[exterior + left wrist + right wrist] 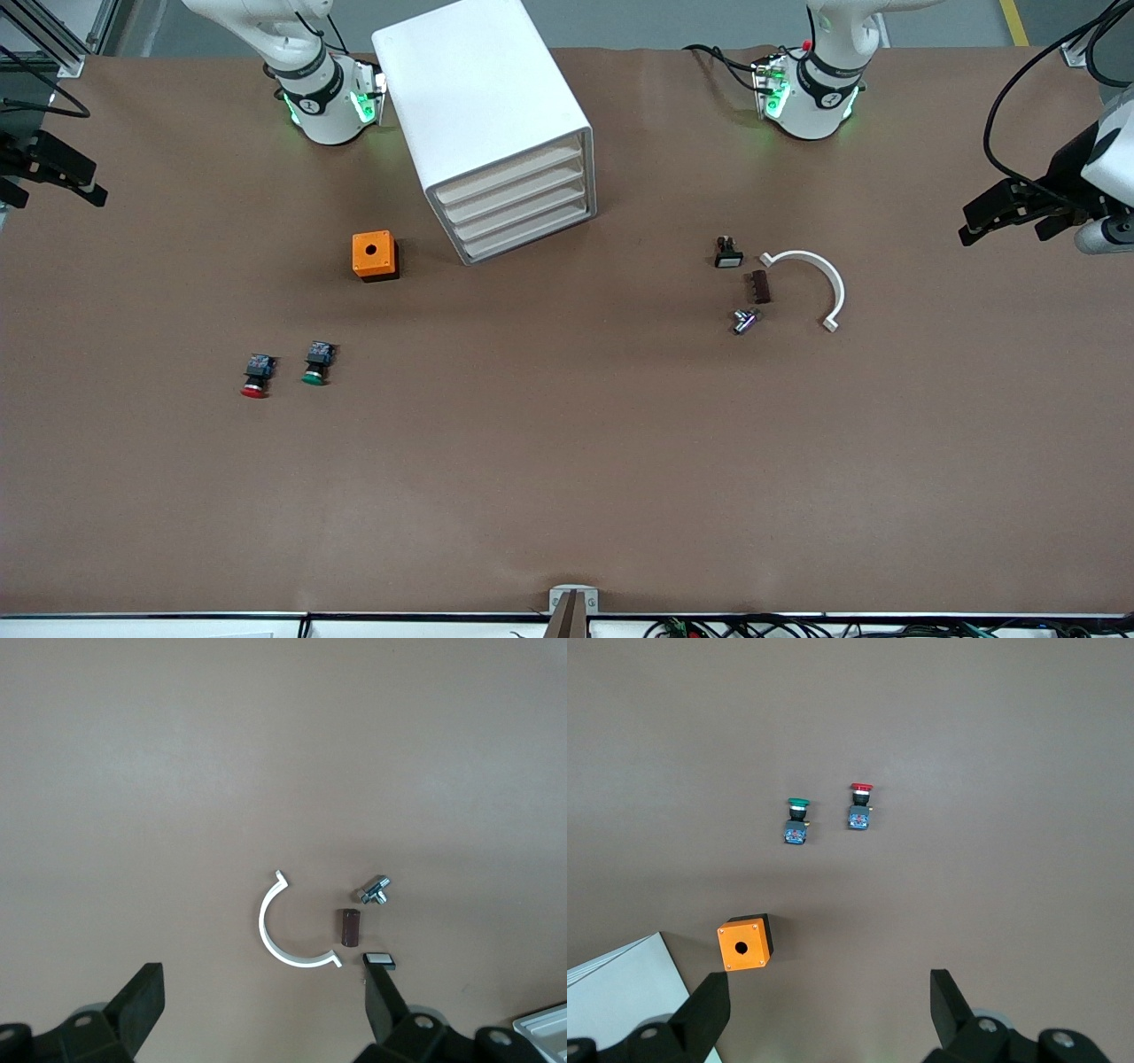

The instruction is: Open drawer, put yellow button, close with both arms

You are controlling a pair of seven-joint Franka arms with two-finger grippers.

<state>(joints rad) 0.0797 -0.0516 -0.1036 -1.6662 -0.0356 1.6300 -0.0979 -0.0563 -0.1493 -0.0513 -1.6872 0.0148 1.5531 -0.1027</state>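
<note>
We cannot pick out the yellow button for certain in any view. We do see a red button [255, 376] and a green button [314, 364], lying side by side on the worktop [567, 461] toward the right arm's end. Both lie on their sides, caps toward the front camera and long axes running the same way. An orange box [374, 255] with a round hole sits between them and the cabinet [496, 133]. Where the yellow button is, and which way it points, we cannot say.

The cabinet stands skewed, with its long axis running from near the right arm's base out toward mid-worktop. Its four drawers [518, 208], all shut, face the front camera and lean toward the left arm's end.

The left gripper [1005, 213] hangs over the left arm's end of the worktop and the right gripper [66, 177] over the right arm's end, both with jaws wide apart and empty.

Our main worry is a wrong pick: the red button could be taken for the yellow one. A second risk is the skew, since a straight pull may jam a drawer or drag the whole cabinet unless the other arm braces it. We cannot make out any handles, so the jaws may slip off the drawer front.
</note>
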